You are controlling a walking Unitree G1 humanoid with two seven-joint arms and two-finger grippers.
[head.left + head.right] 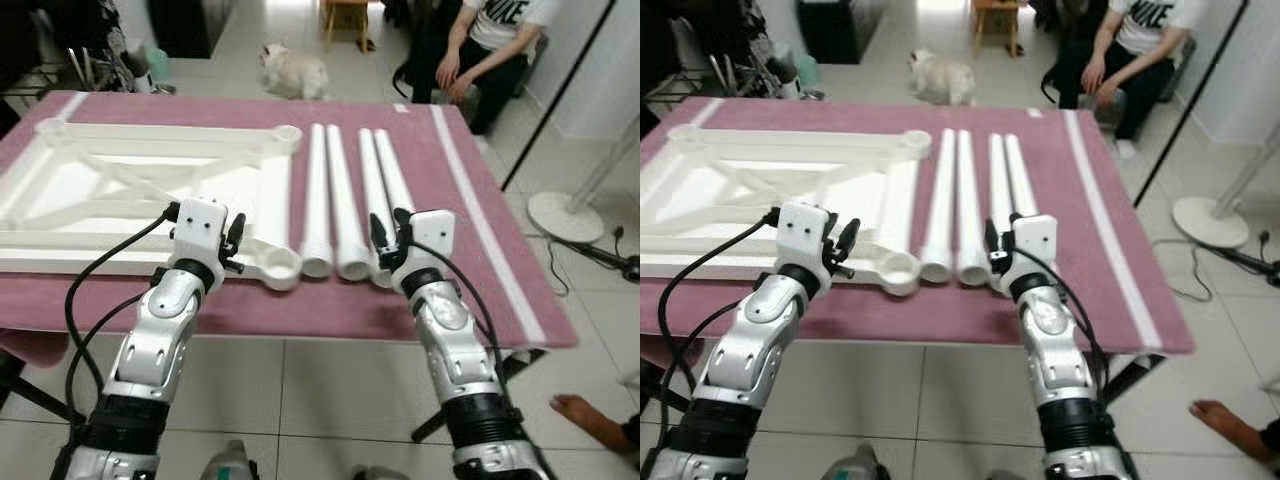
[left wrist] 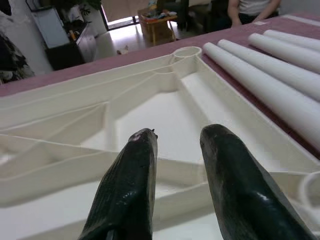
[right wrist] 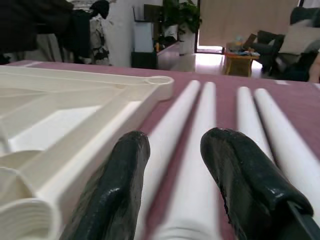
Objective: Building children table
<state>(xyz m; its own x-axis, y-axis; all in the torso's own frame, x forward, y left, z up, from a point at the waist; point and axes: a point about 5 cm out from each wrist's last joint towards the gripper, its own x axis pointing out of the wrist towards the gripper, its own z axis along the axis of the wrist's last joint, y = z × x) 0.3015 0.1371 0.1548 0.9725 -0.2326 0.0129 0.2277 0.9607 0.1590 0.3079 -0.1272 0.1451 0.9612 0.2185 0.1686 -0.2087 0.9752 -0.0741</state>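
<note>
While both arms hover at the table's near edge, our left gripper (image 1: 236,243) sits slightly parted and empty over the upside-down tabletop (image 1: 130,195), at 9 o'clock of the four legs (image 1: 352,200). Our right gripper (image 1: 384,243), also slightly parted and empty, hangs above the leg ends. Sockets face up, presumably ready for legs.

White tabletop (image 1: 140,190) upside down on cloth; four white legs (image 1: 350,200) beside, parallel.

4 table legs (image 1: 344,200), 1 tabletop (image 1: 130,190), 1 dog (image 1: 295,70).
</note>
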